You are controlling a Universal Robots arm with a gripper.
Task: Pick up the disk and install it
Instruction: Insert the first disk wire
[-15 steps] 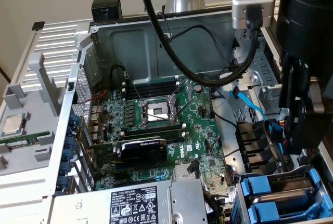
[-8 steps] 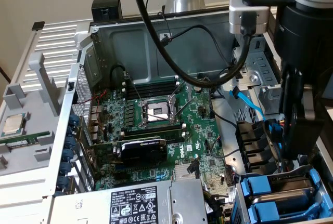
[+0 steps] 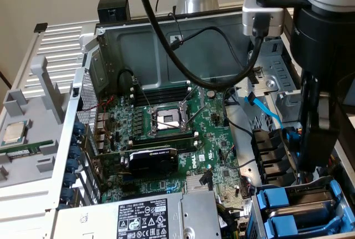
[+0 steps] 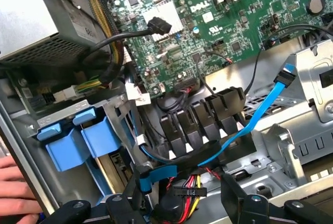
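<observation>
Gripper (image 3: 316, 156) is hanging with its jaws spread wide, grasping nothing, close to the drive cage at the exterior view's lower right. An open computer case (image 3: 166, 39) is exposing a green motherboard (image 3: 183, 133). The disk (image 3: 284, 203), in its blue carrier, is sitting in that cage. A blue data cable (image 4: 250, 125) is running beneath the gripper. A person's hand (image 4: 15, 182) is resting near the carriers.

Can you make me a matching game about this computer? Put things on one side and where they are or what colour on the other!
Things:
1 processor chip
2 thin cable
3 box with warning label
4 hand

Matches:
A bright blue
B grey, inside the case
C beside the blue carriers
D outside the case

Pairs: 1-D, 2-A, 3-B, 4-C
</observation>
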